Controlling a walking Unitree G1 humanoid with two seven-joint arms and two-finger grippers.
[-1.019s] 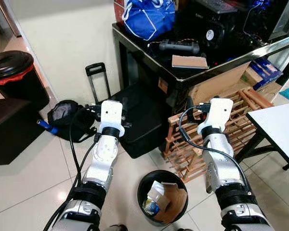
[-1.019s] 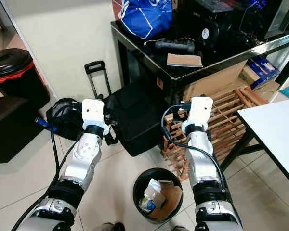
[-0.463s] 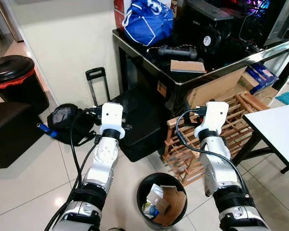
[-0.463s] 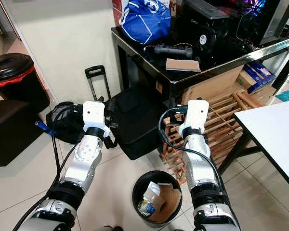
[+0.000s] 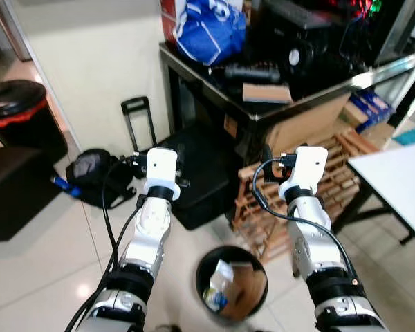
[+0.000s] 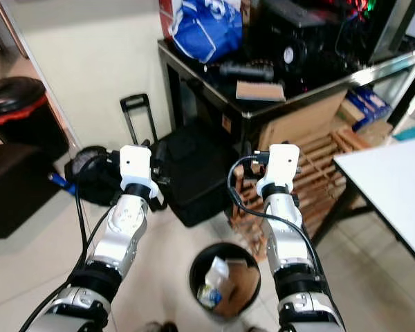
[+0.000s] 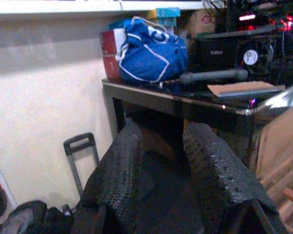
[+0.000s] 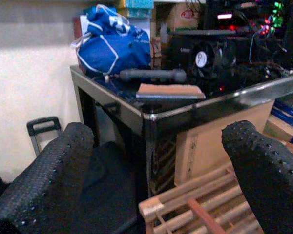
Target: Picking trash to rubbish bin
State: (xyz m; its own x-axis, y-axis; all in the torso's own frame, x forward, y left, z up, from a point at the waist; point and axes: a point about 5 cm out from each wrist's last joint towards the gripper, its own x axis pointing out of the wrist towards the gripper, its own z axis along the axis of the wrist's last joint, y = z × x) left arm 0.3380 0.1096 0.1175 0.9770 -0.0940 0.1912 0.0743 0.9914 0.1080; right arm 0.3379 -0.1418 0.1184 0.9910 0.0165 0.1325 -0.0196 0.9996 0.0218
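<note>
A small round black rubbish bin (image 5: 209, 270) stands on the tiled floor between my two arms, close to my feet. It holds brown cardboard (image 5: 247, 282) and white crumpled trash (image 5: 223, 273). Both arms are raised over the floor beyond the bin, with white wrist housings toward me. In the left wrist view my left gripper (image 7: 163, 141) has a narrow gap between its fingers and nothing in it. My right gripper (image 8: 158, 141) is wide open and empty, pointing at the black table (image 8: 151, 114) and the wooden rack (image 8: 185, 204).
A black suitcase (image 5: 200, 173) and a black backpack (image 5: 90, 173) lie on the floor ahead. A wooden rack (image 5: 339, 173) leans under the black table (image 5: 263, 104), which carries a blue bag (image 5: 211, 28). A white table (image 5: 401, 180) is at right, a larger red-lined bin (image 5: 17, 104) at far left.
The whole picture has shifted slightly and blurred, so the camera moved. Both arms keep the same raised pose. Nothing was taken hold of or let go.
</note>
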